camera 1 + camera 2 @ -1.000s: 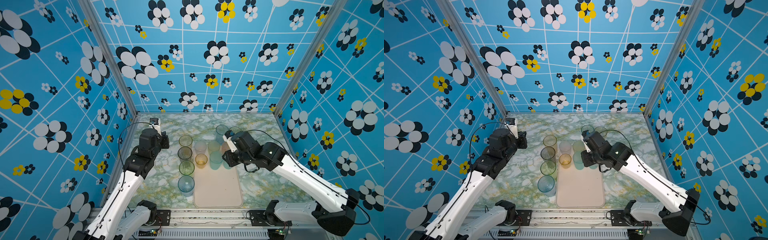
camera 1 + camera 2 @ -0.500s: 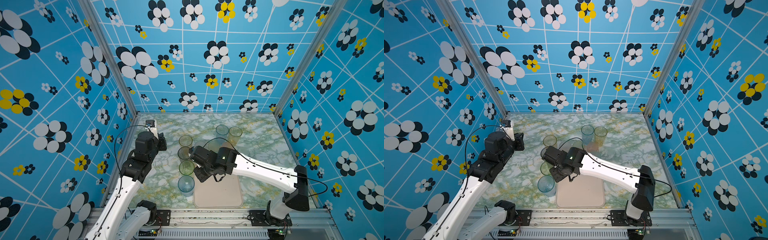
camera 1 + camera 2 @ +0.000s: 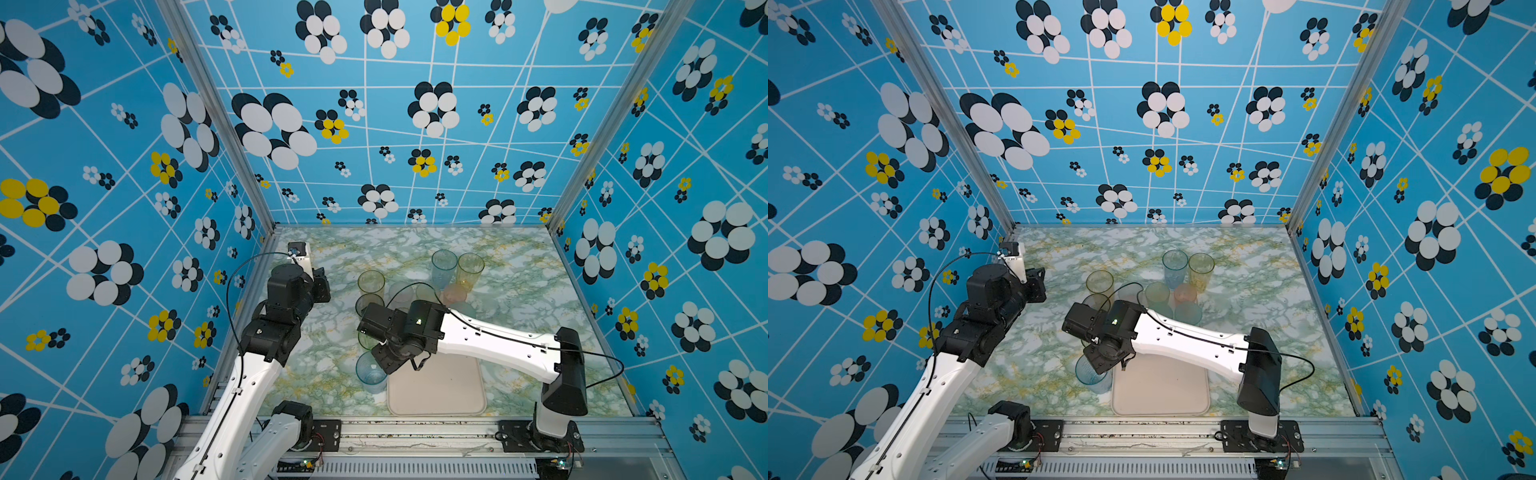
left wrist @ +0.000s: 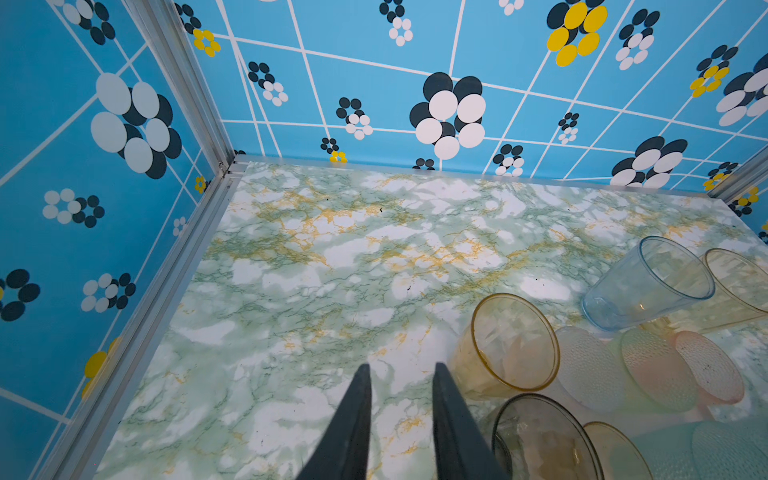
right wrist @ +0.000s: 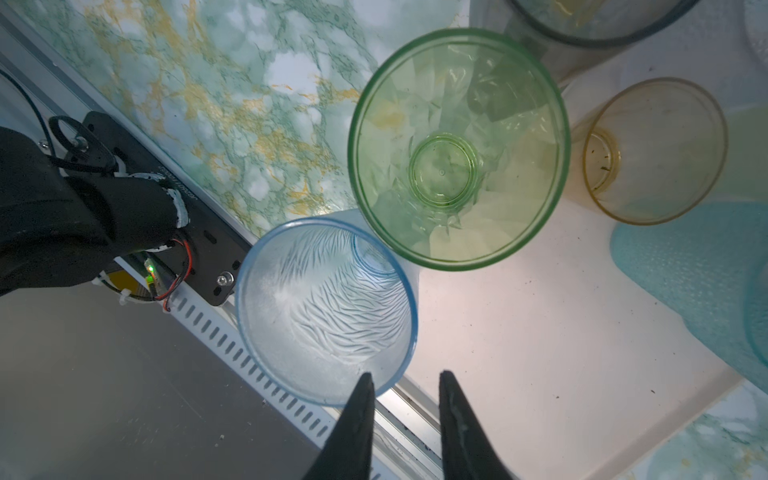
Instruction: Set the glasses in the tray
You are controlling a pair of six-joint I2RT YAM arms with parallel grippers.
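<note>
My right gripper (image 5: 405,374) reaches across the cream tray (image 3: 440,390) and hangs open over the textured blue glass (image 5: 326,311) (image 3: 370,376), which stands on the table at the tray's front left corner. In the right wrist view one fingertip overlaps the rim and the other lies outside it. Behind it stand a green glass (image 5: 457,149), a smoky grey glass (image 3: 369,303) and a yellow glass (image 3: 371,282). Several short frosted glasses (image 3: 453,293) crowd the tray's far end. My left gripper (image 4: 401,370) is open and empty, over bare table left of the yellow glass (image 4: 515,340).
A tall blue glass (image 3: 444,266) and a tall yellow glass (image 3: 470,268) stand on the marble table beyond the tray. A short amber glass (image 5: 652,149) sits on the tray beside the green one. The metal front rail (image 3: 415,432) runs just in front of the blue glass.
My right arm has swung from the far right end of the tray across to its front left, over the blue glass. My left arm has drawn back a little toward the left wall.
</note>
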